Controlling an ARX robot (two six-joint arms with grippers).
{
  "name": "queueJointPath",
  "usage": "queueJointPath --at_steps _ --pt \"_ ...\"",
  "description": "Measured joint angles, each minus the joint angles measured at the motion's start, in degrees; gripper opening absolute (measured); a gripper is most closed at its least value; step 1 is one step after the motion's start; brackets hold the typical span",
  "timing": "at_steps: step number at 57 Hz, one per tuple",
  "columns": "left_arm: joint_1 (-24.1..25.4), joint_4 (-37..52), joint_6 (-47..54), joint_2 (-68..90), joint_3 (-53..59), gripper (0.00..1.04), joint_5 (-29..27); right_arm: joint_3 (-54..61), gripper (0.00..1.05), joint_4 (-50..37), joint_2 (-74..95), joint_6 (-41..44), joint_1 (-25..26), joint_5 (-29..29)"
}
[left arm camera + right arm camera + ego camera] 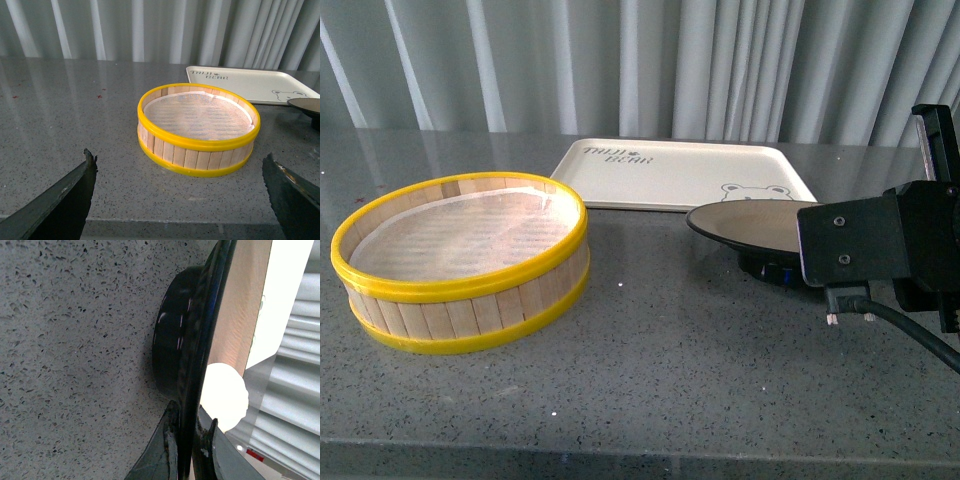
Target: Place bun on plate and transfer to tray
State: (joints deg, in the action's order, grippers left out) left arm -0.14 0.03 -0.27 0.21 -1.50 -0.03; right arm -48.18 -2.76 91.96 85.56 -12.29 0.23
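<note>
Tray [660,178] lettering "BEAR"; right jaws tight on plate [750,222] rim, left jaws apart.

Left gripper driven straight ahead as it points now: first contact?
Likely the steamer basket, centred ahead of the open left gripper, with only bare countertop between them. Height is unclear in the wrist view, so rim or wall could come first.
</note>
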Motion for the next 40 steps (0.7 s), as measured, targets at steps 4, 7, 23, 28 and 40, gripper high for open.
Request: queueJointPath --at_steps 4,7,23,28,40 --pt "0.00 0.00 0.00 0.00 0.00 0.98 0.00 1.53 0.04 -1.81 -0.46 0.72 0.00 0.28" --pt "0.00 0.00 0.00 0.00 0.00 0.98 0.00 2.58 0.04 -3.02 -0.85 1.77 0.00 0.46" --pt "0.00 0.00 0.00 0.00 -0.02 0.98 0.00 11.98 0.03 -19.39 -1.95 8.00 1.57 3.41" --pt "0.00 0.00 0.00 0.00 0.00 0.98 0.00 12.87 0.03 -22.40 -1.95 8.81 2.27 3.39" --pt "0.00 0.00 0.00 0.00 0.00 0.98 0.00 13.07 0.03 -24.37 -1.84 10.36 3.06 3.48"
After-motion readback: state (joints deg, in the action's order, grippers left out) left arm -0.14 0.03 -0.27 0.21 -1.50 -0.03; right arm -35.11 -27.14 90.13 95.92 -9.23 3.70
